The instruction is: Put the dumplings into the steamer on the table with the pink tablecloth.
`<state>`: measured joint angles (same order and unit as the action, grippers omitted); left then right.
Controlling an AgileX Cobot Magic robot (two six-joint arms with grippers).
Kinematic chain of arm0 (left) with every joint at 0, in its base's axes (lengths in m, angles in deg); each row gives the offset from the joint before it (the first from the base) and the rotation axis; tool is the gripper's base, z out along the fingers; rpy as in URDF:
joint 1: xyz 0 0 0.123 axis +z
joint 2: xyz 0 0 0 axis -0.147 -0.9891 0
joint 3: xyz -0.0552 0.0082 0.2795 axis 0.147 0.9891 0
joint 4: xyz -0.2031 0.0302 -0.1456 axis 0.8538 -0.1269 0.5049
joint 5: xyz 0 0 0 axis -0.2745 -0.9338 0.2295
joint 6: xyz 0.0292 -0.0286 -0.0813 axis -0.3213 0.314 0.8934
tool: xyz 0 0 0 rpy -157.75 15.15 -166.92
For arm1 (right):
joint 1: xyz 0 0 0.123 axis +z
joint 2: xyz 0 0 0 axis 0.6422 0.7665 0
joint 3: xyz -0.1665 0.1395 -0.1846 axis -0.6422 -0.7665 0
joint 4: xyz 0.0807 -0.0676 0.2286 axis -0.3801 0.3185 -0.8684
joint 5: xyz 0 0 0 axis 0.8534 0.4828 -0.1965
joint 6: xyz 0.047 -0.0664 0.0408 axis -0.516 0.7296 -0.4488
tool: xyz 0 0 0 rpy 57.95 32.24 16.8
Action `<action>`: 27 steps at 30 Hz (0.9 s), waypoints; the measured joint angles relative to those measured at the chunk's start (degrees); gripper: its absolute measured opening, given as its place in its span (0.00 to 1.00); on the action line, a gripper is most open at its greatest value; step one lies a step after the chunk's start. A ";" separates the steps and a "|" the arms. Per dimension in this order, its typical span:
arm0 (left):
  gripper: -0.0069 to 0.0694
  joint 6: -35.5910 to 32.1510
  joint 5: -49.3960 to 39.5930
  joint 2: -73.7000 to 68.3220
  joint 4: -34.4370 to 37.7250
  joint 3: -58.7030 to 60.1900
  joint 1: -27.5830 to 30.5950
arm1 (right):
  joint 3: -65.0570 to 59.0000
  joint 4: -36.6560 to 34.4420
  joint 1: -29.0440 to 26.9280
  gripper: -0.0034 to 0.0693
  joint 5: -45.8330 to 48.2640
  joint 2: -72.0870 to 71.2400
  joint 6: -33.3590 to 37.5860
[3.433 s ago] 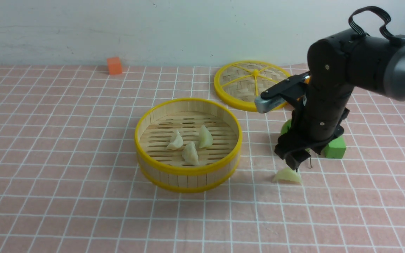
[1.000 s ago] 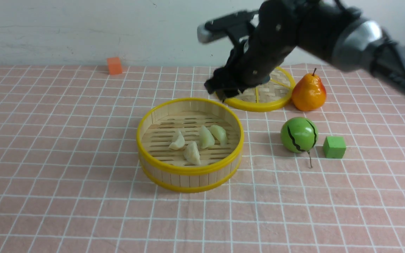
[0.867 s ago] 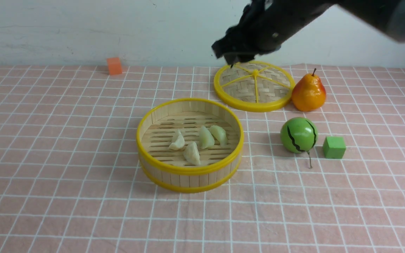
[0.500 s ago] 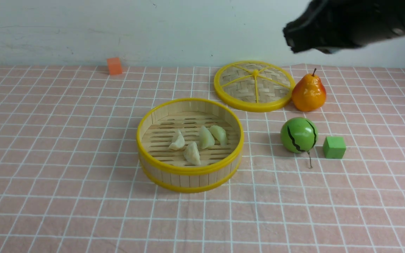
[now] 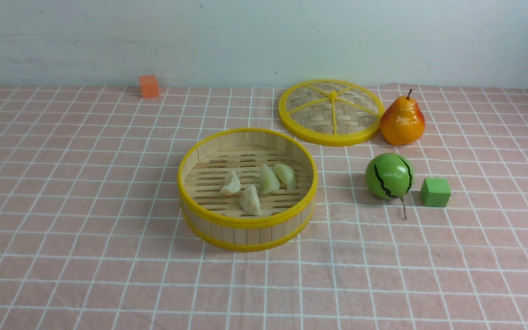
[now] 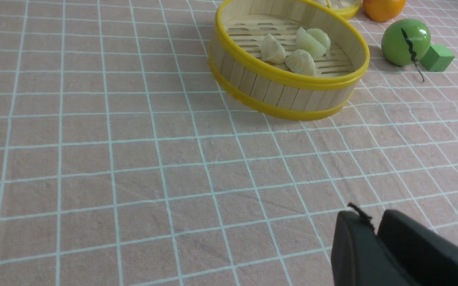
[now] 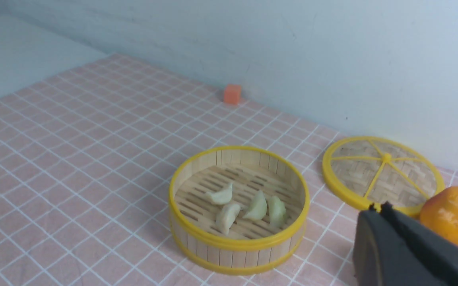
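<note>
The steamer stands mid-table on the pink tablecloth. Several pale dumplings lie on its slatted floor; they also show in the left wrist view and in the right wrist view. Neither arm shows in the front view. My left gripper is shut and empty, well above the cloth, nearer the robot than the steamer. My right gripper is shut and empty, raised on the side of the steamer near the lid.
The flat woven lid lies behind the steamer to the right. An orange pear, a green ball and a green cube stand to the right. A small orange cube stands by the back wall.
The right arm has drawn back up and to the right, out of the front view. The last dumpling, earlier on the cloth, now lies in the steamer.
</note>
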<state>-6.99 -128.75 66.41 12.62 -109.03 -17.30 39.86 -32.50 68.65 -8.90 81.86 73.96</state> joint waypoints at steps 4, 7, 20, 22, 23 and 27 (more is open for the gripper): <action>0.20 0.06 0.00 0.00 0.00 0.05 0.00 | -2.16 0.74 0.00 0.02 0.75 -8.42 -0.05; 0.21 0.11 0.00 0.00 0.00 0.05 0.00 | -2.22 0.87 0.00 0.03 1.48 -11.44 -0.05; 0.22 0.11 0.00 0.00 0.00 0.05 0.00 | -2.54 2.62 0.00 0.03 -1.50 -13.84 -0.05; 0.22 0.11 0.00 0.00 0.00 0.05 0.00 | -4.38 0.32 0.00 0.04 -2.97 -13.84 -0.10; 0.22 0.11 0.00 0.00 0.00 0.05 0.00 | -5.61 -0.27 0.00 0.04 -3.74 -13.91 -0.23; 0.22 0.11 0.00 0.00 0.00 0.05 0.00 | -13.48 -1.14 -1.47 0.04 -7.46 -15.64 -0.25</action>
<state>-6.87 -128.75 66.41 12.62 -108.97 -17.30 26.38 -33.65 67.19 -16.36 66.22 73.71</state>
